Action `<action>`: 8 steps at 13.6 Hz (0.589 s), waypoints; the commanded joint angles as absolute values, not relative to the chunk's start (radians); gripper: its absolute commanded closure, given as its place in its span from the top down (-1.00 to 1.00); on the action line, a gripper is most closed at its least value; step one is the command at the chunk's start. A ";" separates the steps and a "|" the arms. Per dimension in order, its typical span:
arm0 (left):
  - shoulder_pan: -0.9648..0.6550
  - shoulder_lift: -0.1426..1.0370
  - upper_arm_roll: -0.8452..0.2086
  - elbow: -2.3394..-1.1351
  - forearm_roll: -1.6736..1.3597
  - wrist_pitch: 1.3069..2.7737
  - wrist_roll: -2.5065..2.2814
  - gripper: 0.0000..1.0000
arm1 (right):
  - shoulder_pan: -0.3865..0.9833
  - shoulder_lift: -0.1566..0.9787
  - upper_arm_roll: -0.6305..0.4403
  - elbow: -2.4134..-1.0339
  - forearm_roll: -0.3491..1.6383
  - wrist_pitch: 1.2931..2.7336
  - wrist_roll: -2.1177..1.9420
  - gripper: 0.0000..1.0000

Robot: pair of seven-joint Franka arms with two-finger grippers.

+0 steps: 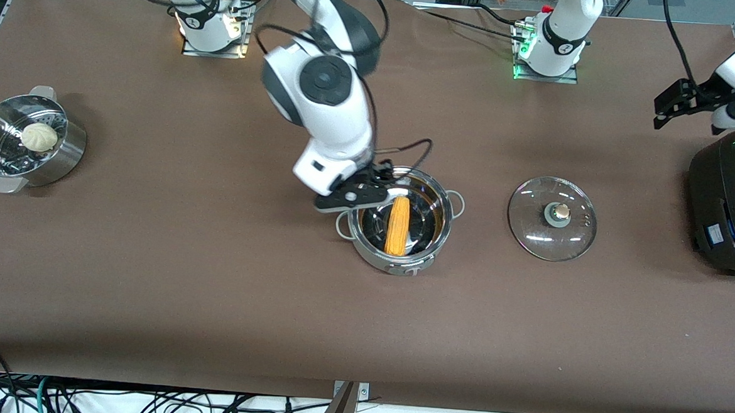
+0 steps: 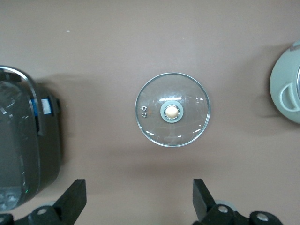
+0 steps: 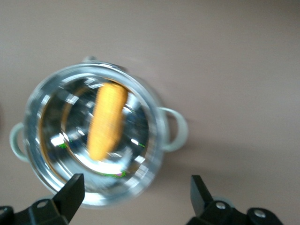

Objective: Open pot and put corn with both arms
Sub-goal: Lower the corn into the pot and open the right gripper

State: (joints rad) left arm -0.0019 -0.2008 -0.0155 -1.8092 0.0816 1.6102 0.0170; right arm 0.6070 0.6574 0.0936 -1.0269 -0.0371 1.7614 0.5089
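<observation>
The shiny steel pot (image 1: 396,263) stands uncovered mid-table, with the yellow-orange corn (image 1: 397,225) lying inside it. Its glass lid (image 1: 533,231) with a beige knob lies flat on the table beside it, toward the left arm's end. My right gripper (image 1: 357,194) is open and empty, well above the pot's rim on the right arm's side. The right wrist view shows the pot (image 3: 47,98) with the corn (image 3: 107,122) in it and the open right gripper (image 3: 138,199). My left gripper (image 1: 678,106) is open and empty, raised over the black cooker. The left wrist view shows the lid (image 2: 154,126) and the left gripper (image 2: 139,201).
A large black cooker (image 1: 729,200) stands at the left arm's end of the table and also shows in the left wrist view (image 2: 18,140). A steel perforated steamer bowl (image 1: 65,156) with a pale bun (image 1: 39,137) stands at the right arm's end.
</observation>
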 commanded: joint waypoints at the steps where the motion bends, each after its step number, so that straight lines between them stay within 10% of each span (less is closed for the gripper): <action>1: 0.014 -0.103 -0.025 -1.604 0.103 1.476 -0.105 1.00 | 0.504 0.557 0.089 -1.065 -0.037 1.582 0.313 1.00; 8: 0.014 0.011 0.014 -1.514 0.013 1.430 -0.110 1.00 | 0.122 0.480 0.057 -1.086 0.004 1.387 -0.142 1.00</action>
State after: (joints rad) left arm 0.0161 -0.0108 -0.0153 -1.5641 0.0630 1.4675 -0.1024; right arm 0.1805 0.5240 0.0607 -1.0339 -0.0263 1.4001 -0.0736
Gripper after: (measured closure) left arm 0.000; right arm 0.000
